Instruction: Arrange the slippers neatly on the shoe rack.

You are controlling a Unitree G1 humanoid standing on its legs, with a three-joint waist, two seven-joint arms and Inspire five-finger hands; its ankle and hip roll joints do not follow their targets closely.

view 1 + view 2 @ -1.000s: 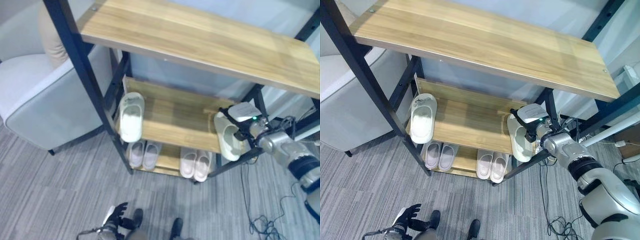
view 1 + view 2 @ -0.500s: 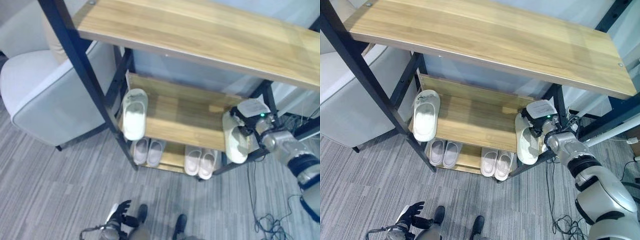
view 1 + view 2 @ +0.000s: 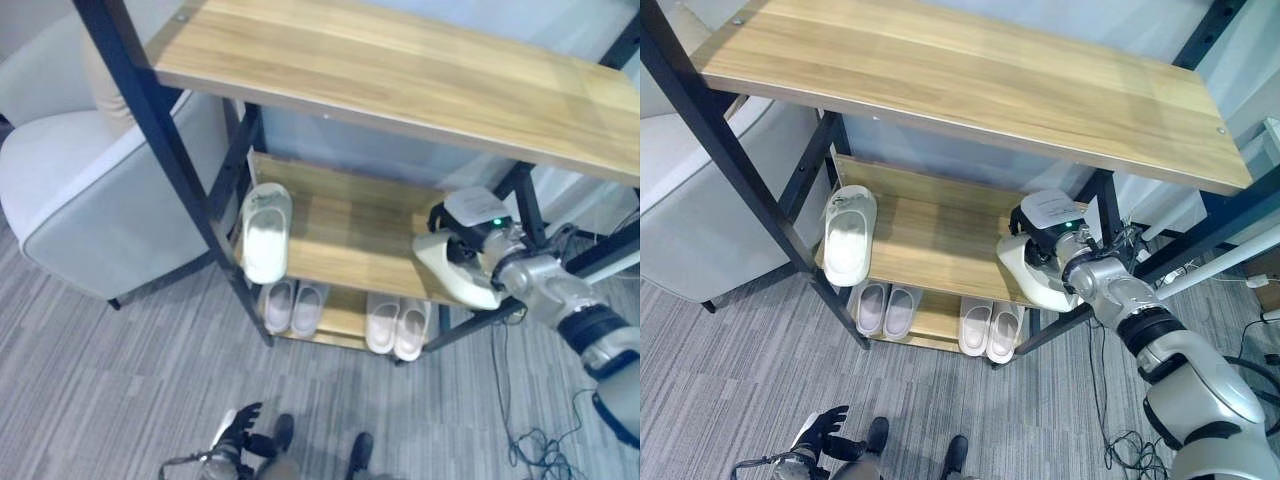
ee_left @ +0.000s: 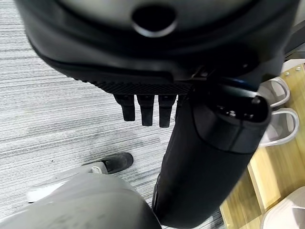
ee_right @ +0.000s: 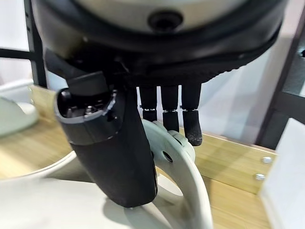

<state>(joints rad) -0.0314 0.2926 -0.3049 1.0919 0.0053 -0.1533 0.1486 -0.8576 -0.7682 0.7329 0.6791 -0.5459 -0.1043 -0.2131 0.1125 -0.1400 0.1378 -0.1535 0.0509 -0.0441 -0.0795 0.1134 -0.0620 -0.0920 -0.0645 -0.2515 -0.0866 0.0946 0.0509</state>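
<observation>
Right hand gripped a pale slipper at the right end of the shoe rack's middle shelf

The thumb and fingers were curled round the slipper's strap, and the slipper lay tilted across the shelf's front edge. A second slipper of the same kind rested at the shelf's left end, heel hanging over the front. Two smaller pairs stood side by side on the bottom shelf. The left hand hung low over the grey carpet, fingers loosely spread, holding nothing. A light armchair stood left of the rack
</observation>
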